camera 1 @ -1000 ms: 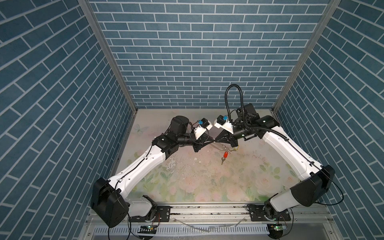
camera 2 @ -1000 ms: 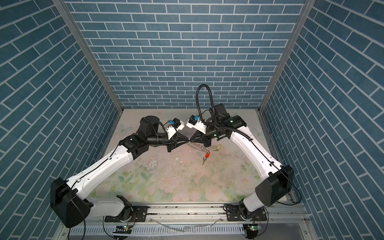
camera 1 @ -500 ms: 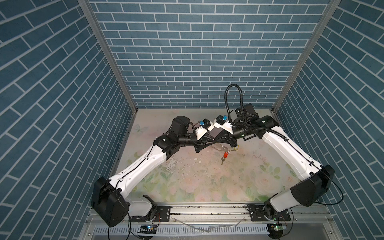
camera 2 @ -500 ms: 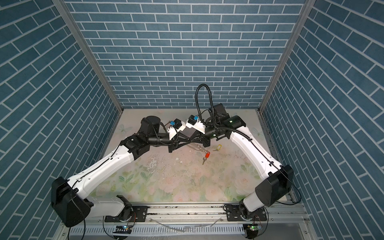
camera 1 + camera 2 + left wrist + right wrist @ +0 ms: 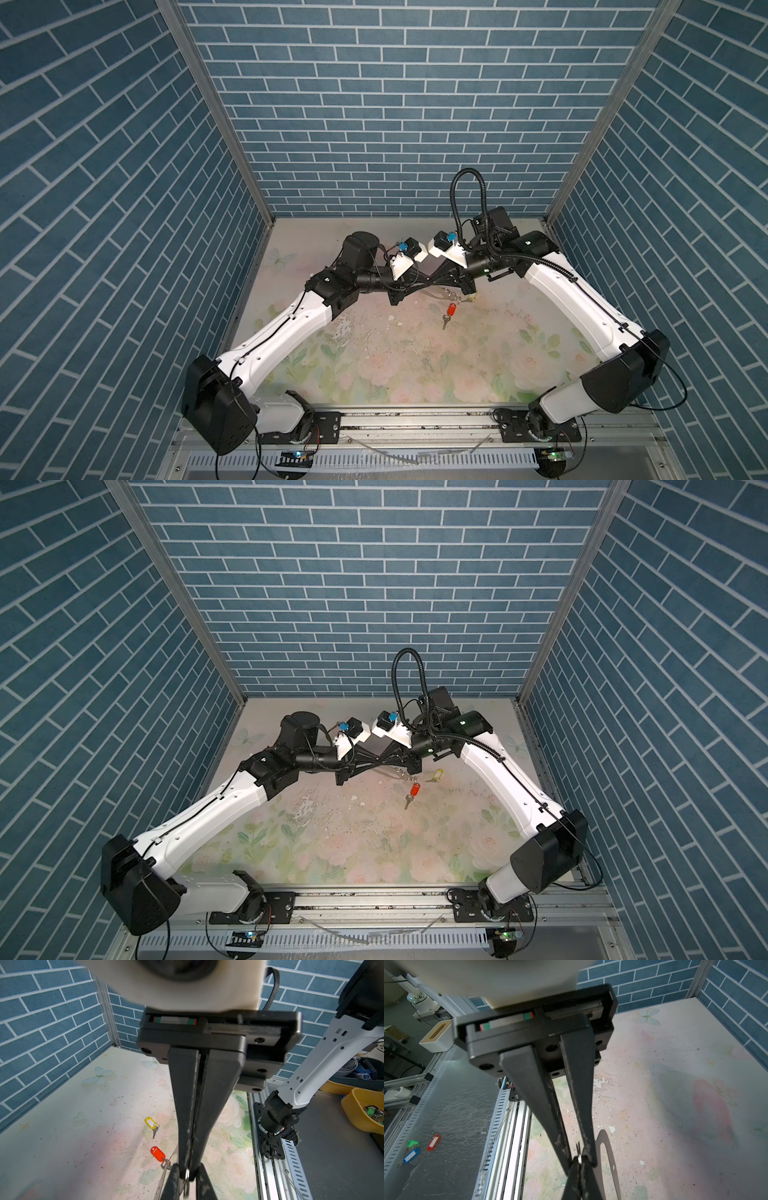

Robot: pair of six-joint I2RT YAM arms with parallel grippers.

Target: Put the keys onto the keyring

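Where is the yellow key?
In a top view the yellow key lies on the table, right of the middle. It is just behind and to the right of the red key.

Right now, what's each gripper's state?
Left gripper: shut on a small ring of the keyring.
Right gripper: shut on the keyring too.

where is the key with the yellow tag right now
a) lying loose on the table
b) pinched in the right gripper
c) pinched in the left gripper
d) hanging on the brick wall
a, the key with the yellow tag lies flat on the table, apart from the left gripper and right gripper, which meet tip to tip, both shut on the keyring.
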